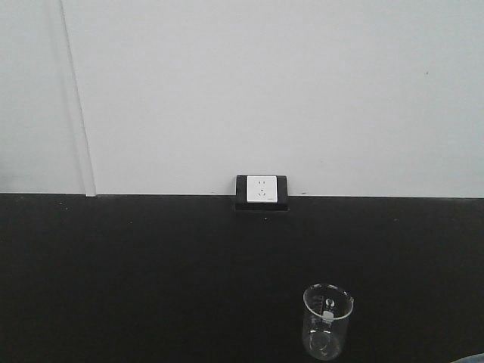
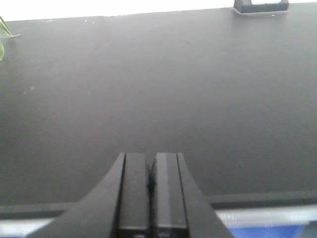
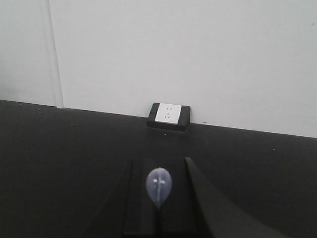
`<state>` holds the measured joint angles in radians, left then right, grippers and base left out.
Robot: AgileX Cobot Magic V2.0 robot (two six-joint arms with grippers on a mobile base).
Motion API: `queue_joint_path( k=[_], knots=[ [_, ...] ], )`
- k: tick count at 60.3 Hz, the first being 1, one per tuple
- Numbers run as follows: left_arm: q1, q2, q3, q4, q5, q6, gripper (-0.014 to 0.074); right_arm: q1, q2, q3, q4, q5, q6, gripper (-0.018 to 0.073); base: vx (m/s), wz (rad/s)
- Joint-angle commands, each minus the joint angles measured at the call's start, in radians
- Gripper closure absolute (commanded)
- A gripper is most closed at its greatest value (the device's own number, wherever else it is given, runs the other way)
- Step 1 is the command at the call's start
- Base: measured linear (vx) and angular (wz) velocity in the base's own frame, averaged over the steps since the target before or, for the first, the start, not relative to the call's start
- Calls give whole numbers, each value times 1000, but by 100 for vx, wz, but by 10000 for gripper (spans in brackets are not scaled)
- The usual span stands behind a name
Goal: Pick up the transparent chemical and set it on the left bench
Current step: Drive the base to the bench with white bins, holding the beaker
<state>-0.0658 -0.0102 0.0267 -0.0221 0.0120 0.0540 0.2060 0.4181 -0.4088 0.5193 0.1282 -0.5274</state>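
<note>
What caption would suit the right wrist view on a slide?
Right gripper shut on a dropper, facing the wall socket behind the black counter.

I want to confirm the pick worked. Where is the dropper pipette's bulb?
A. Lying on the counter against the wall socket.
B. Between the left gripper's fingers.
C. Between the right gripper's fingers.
C: the right wrist view shows the translucent bulb of the pipette pinched in the right gripper, while the left gripper is shut with nothing in it.
</note>
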Motion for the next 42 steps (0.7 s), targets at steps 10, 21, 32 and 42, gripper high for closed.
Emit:
queue_joint_path(
  k=[10,21,32,42],
  knots=[
    [-2,-19,16,-1,-78,-8,600,1,6,-30,1,-68,-11,562,-23,-2],
    [-2,-19,16,-1,-78,-8,600,1,6,-30,1,-68,-11,562,-27,-1],
    [-2,-19,16,-1,-78,-8,600,1,6,-30,1,-68,-11,562,-30,-2],
    [-2,-19,16,-1,-78,-8,600,1,6,-30,1,-68,-11,562,-33,4]
  ],
)
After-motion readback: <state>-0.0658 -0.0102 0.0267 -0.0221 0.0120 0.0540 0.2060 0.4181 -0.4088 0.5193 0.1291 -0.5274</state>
